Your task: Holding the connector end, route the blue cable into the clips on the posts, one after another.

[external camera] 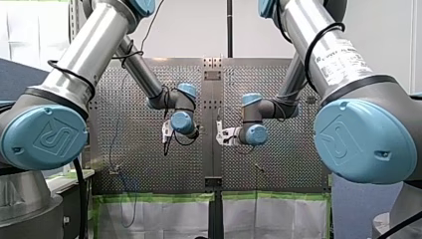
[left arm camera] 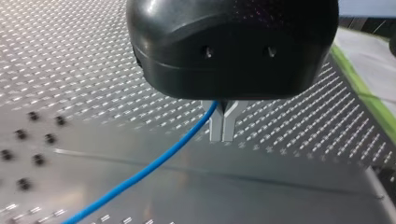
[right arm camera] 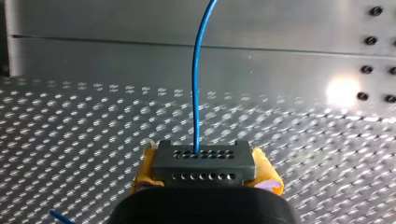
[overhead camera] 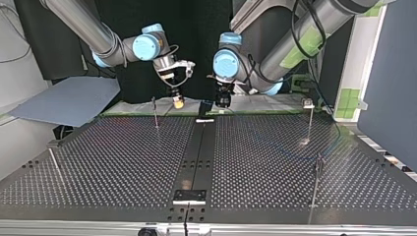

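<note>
Connector [right arm camera: 187,164] is clamped in my right gripper [right arm camera: 207,173], blue cable [left arm camera: 154,165] pinched in my left gripper [left arm camera: 222,123] — both near the table's [overhead camera: 123,162] arm-side edge. Routing is judged unstarted — the clip [overhead camera: 308,103] on a post [overhead camera: 311,125] is to be reached.

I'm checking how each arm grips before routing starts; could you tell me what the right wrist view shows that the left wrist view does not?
Only the right wrist view shows the grey connector, clamped between the yellow pads of my right tool, with the blue cable leaving one of its holes. Only the left wrist view shows my left tool, its metal fingers shut on the cable itself. Both show the blue cable running over the perforated table.
</note>
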